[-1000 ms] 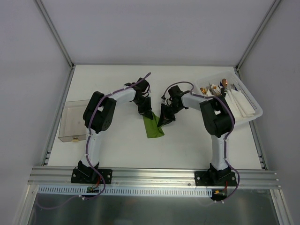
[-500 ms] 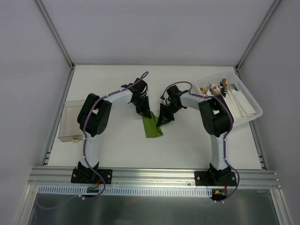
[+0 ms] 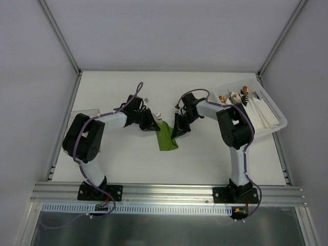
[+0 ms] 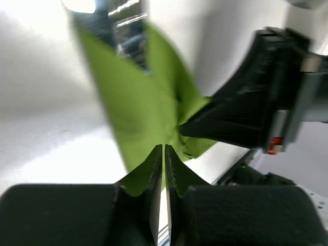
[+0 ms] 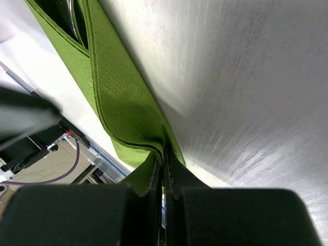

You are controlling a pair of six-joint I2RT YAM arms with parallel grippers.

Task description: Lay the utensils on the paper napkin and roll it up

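Observation:
The paper napkin (image 3: 167,140) lies mid-table as a loosely folded olive-green strip. A silvery end of the utensils (image 3: 159,117) pokes out at its far end. In the right wrist view a metal handle (image 5: 72,20) sits inside the napkin's (image 5: 123,102) fold. My right gripper (image 3: 176,135) (image 5: 164,149) is shut on the napkin's right edge, the paper pinched between its tips. My left gripper (image 3: 154,127) (image 4: 164,148) is at the napkin's (image 4: 138,102) far left corner. Its jaws are closed to a hairline gap, tips raised a little above the paper, with nothing visibly between the pads.
A white basket (image 3: 274,114) with copper-tipped cutlery and white napkins stands at the right. A clear plastic box (image 3: 82,113) sits at the left edge, mostly behind my left arm. An aluminium rail (image 3: 164,192) runs along the front. Frame posts bound the table.
My left arm swung its elbow out to the left, and its gripper moved from the napkin's top to its left corner. The silvery utensil end now shows. The right arm held still.

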